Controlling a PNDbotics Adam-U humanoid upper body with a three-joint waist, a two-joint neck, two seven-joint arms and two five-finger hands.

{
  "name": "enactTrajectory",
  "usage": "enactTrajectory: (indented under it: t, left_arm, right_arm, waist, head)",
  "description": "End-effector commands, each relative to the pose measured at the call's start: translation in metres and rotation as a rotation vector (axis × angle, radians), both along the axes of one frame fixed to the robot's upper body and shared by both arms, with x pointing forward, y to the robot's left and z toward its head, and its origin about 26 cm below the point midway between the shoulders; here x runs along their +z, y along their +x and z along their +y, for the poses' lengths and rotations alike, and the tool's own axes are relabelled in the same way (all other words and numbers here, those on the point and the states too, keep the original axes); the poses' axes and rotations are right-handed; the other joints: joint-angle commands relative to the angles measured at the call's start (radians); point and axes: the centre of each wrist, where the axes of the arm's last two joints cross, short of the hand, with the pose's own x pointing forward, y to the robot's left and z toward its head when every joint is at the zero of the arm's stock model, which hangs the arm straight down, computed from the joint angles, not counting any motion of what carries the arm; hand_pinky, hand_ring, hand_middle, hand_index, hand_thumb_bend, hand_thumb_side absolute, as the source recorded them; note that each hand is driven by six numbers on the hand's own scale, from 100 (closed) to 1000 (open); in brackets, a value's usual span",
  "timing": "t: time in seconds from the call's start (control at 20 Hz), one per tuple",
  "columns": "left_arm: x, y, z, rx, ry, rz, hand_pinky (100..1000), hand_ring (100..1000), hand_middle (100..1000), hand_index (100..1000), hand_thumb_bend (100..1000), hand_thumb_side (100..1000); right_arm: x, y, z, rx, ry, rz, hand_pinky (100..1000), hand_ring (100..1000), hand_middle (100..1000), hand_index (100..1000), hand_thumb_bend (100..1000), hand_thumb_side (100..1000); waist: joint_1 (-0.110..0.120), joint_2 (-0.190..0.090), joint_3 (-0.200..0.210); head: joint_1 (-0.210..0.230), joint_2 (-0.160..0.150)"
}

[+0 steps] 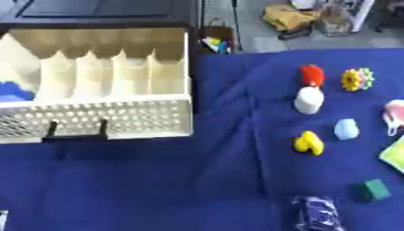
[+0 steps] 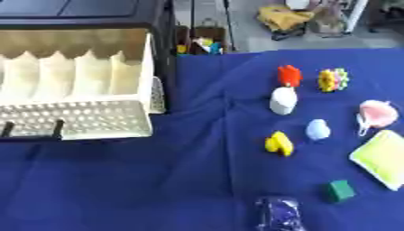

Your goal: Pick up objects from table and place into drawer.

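The drawer (image 1: pixel 118 119) stands open at far left, one blue item (image 1: pixel 12 91) inside. Some nine objects, among them the yellow duck (image 2: pixel 278 143) and green block (image 2: pixel 341 190), wait on the bench (image 1: pixel 158 180). Neither hand shows, so its fingers cannot be judged.

cream drawer (image 1: pixel 150 115) | navy cloth (image 1: pixel 158 180) | yellow toy (image 1: pixel 309 143) | green block (image 2: pixel 341 190)

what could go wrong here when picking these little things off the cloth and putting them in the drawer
The red object, white cylinder and yellow flower-shaped toy sit close together, so reaching for one may knock its neighbours. The open cream drawer has narrow divided slots, so a drop could catch on a divider. The wrinkled blue cloth might drag and shift items. Neither hand is in view.
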Motion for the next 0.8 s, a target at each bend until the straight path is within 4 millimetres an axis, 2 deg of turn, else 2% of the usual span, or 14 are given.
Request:
enactTrajectory:
  t: [0.05, 0.15, 0.45, 0.6, 0.8]
  left_arm:
    - [0.003, -0.002, 0.000, -0.001, 0.004, -0.008, 419, 527, 529, 755, 366, 976]
    - [0.003, -0.002, 0.000, -0.001, 0.003, -0.005, 419, 527, 529, 755, 358, 973]
    - [0.000, -0.004, 0.002, -0.003, 0.001, 0.010, 421, 528, 530, 755, 356, 974]
    - [-0.003, -0.005, 0.002, -0.006, 0.006, 0.024, 422, 529, 531, 756, 356, 974]
    - [-0.004, -0.006, 0.004, -0.010, 0.022, 0.034, 422, 529, 532, 756, 356, 976]
  right_arm:
    - [0.009, -0.003, -0.002, -0.012, -0.036, -0.017, 651, 722, 698, 847, 296, 873]
    - [0.010, -0.004, -0.003, -0.020, -0.050, -0.007, 661, 732, 707, 852, 312, 865]
    - [0.022, -0.006, -0.009, -0.109, -0.187, 0.074, 703, 775, 750, 868, 470, 944]
    - [0.032, -0.006, -0.007, -0.156, -0.297, 0.112, 719, 787, 767, 874, 500, 945]
    - [0.039, -0.005, 0.003, -0.206, -0.463, 0.175, 734, 799, 787, 883, 490, 937]
  waist:
    - [-0.001, -0.027, -0.004]
    - [-0.001, -0.033, -0.005]
    - [0.000, -0.058, -0.011]
    - [0.002, -0.073, -0.018]
    - [-0.007, -0.089, -0.026]
  head:
    - [-0.002, 0.037]
    - [0.000, 0.061]
    - [0.002, 0.105]
    - [0.004, 0.119]
    - [0.004, 0.122]
